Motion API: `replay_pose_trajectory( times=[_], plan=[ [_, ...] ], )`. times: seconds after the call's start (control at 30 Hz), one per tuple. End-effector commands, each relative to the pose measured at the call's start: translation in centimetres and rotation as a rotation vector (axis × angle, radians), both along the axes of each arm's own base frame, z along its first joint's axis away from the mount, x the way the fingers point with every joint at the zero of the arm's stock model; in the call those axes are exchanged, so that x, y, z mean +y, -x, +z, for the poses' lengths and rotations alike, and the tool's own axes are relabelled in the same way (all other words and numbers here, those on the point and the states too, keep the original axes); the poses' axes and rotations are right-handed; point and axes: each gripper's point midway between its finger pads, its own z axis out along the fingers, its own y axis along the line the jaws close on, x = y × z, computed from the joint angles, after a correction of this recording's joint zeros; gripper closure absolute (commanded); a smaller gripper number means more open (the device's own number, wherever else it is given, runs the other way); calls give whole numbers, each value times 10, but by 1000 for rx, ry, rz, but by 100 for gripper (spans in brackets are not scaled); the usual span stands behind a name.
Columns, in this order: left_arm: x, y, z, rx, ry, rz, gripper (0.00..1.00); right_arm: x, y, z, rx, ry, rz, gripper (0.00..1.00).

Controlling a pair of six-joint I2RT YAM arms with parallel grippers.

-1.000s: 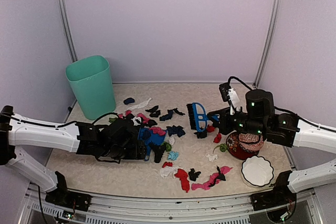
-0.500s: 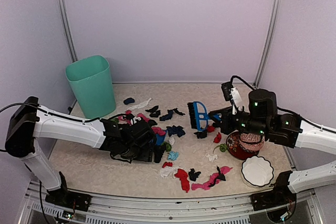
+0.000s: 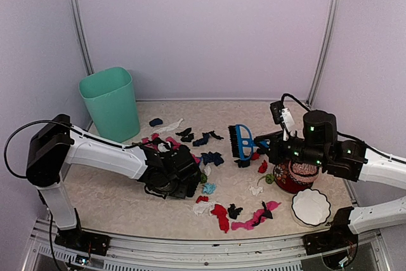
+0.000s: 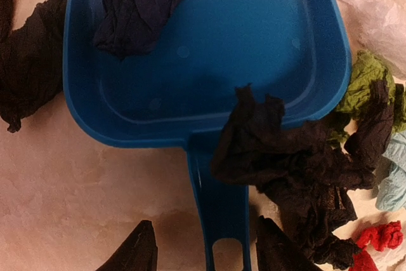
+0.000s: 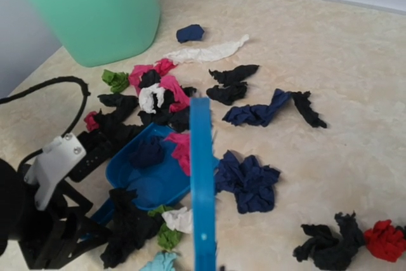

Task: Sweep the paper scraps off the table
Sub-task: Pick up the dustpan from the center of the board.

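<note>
Evidently light, soft stuff: crumpled torn paper scraps (image 3: pixel 210 157) (black, pink, navy, green) lay strewn across smooth beige marbled bench (image 3: pixel 114 198), one navy wad in blue plastic dustpan (image 4: pixel 209 49). Judged best pushed w/ bristles, not pinched. Pale walls (image 3: pixel 203 30) closed three sides. L pincer (image 4: pixel 206 233) apart, astride dustpan handle; R pincer (image 3: pixel 266 147) clamped on blue brush (image 3: pixel 241 142).

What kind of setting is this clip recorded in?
Probably a lab robot test cell: a beige table boxed in by pale walls and metal posts, with staged paper scraps and a green bin.
</note>
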Motion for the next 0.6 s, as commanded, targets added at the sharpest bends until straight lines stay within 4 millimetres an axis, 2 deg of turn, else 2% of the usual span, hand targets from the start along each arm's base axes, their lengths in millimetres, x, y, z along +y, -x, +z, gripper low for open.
replay_pose_trajectory(
  times=[0.0, 0.13, 0.47, 0.57],
  plan=[
    [-1, -8, -1, -26, -42, -10, 51, -3, 0, 3, -3, -30, -6, 100],
    [-3, -12, -5, -26, -39, -15, 65, -2, 0, 3, -1, -34, -6, 100],
    [-6, -21, -1, -70, -41, -34, 86, -1, -1, 0, 11, -37, -10, 100],
    [-4, -21, -2, -82, -40, -35, 97, -1, -1, -1, 14, -37, -11, 100]
  ],
)
